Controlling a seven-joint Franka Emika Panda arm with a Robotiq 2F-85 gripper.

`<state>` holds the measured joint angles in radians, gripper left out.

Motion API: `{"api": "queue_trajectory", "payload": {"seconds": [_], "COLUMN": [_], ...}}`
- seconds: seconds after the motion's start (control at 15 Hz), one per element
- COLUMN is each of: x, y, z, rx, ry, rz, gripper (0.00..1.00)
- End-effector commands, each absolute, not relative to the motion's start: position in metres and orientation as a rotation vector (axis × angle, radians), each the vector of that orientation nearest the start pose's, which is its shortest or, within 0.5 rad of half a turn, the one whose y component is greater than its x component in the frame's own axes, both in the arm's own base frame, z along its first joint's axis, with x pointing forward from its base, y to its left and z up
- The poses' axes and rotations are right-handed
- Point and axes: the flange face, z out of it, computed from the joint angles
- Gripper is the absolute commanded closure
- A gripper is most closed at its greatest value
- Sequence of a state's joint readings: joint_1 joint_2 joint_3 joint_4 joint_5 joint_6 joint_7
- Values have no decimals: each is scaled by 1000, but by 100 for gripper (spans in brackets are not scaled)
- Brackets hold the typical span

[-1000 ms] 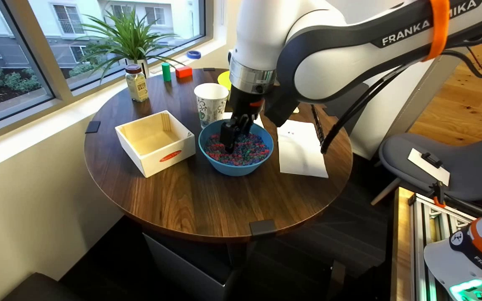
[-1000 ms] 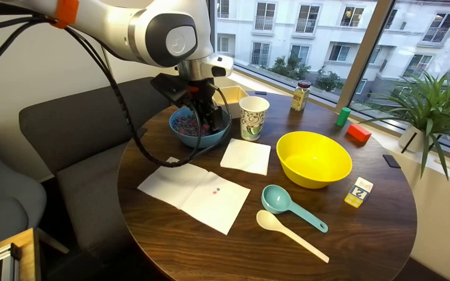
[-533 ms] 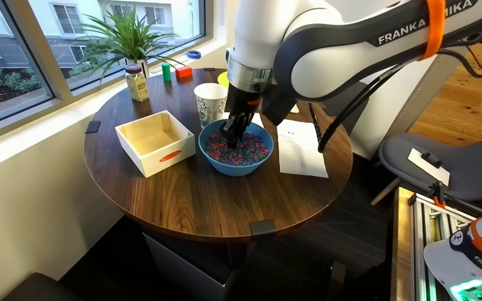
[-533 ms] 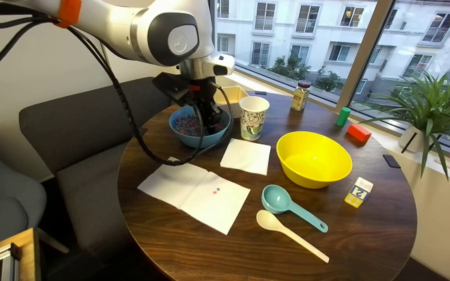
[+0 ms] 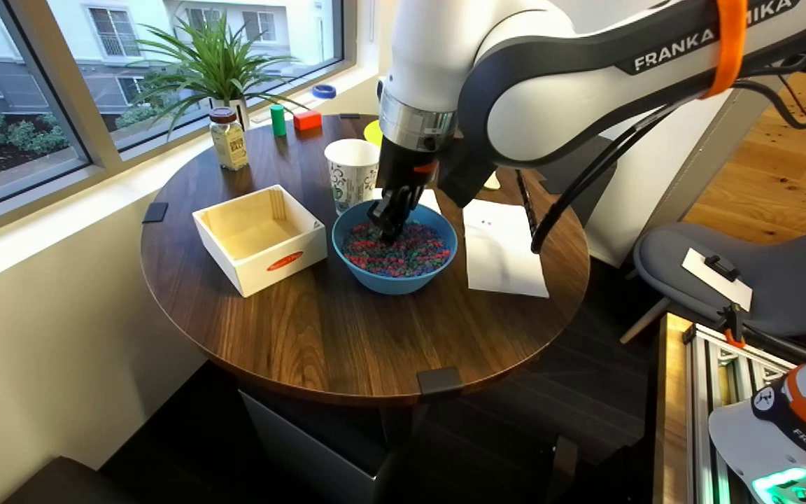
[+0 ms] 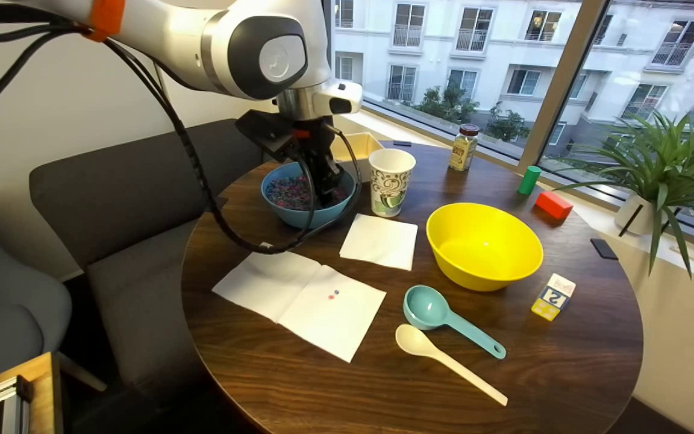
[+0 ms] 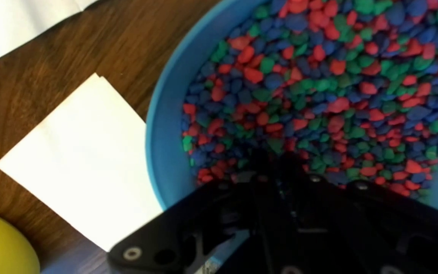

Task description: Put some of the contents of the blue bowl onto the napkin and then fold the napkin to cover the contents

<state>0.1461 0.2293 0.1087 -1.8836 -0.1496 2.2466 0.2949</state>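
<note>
In an exterior view, the blue bowl [image 5: 390, 284] sits mid-frame on a round brown table [image 5: 291, 329]; it holds lots of tiny red, blue and green bits [image 5: 410, 263]; the arm [image 5: 557, 115] is in the upper right, and its black gripper [image 5: 388, 239] points down, tilted, into the blue bowl; the napkin [image 5: 508, 259] lies flat just to the right; a white box [image 5: 256, 277] sits just to the left; a paper cup [image 5: 352, 175] stands just behind the blue bowl; a jar [image 5: 229, 145] stands further up, on the left.

In an exterior view, the napkin is below the middle and to the left, spread out, with a fold line across it; a pink bit [image 6: 331, 297] and a blue bit [image 6: 336, 293] lie on its right half; a black hose [image 6: 258, 248] crosses in front of its top corner; a small sheet [image 6: 380, 241] lies between the blue bowl and the yellow bowl [image 6: 485, 241]; lower down, a blue scoop [image 6: 424, 306] and a pale spoon [image 6: 416, 341] lie just beside each other; a block [image 6: 553, 296] with a 2 is at the right.

In the wrist view, the bits fill much of the upper right; the gripper is at the bottom, dark and blurry; its fingers [image 7: 261, 213] look together, tips down at the bits; I cannot tell if any are pinched between; the small sheet is at the left, partly hidden by the blue bowl; the yellow bowl peeks in at the lower left corner, the napkin at the upper left.
</note>
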Motion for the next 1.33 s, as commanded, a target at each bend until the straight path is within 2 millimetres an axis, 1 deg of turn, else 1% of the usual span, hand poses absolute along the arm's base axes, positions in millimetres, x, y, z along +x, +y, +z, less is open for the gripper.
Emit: {"api": "queue_trajectory", "payload": {"seconds": [0.0, 0.33, 0.53, 0.67, 0.87, 0.93, 1.13, 1.27], "x": [602, 597, 589, 582, 567, 561, 546, 535], "y": [158, 163, 164, 161, 150, 144, 119, 99], "z": [414, 421, 434, 443, 456, 459, 467, 467], "rx": [-3204, -3190, -3201, -3204, -3215, -3221, -3226, -3232], "ry": [-49, -57, -31, 11, 155, 201, 330, 405], "rz": [-252, -257, -285, -280, -218, -202, -166, -129], "gripper": [97, 97, 97, 97, 97, 97, 97, 97]}}
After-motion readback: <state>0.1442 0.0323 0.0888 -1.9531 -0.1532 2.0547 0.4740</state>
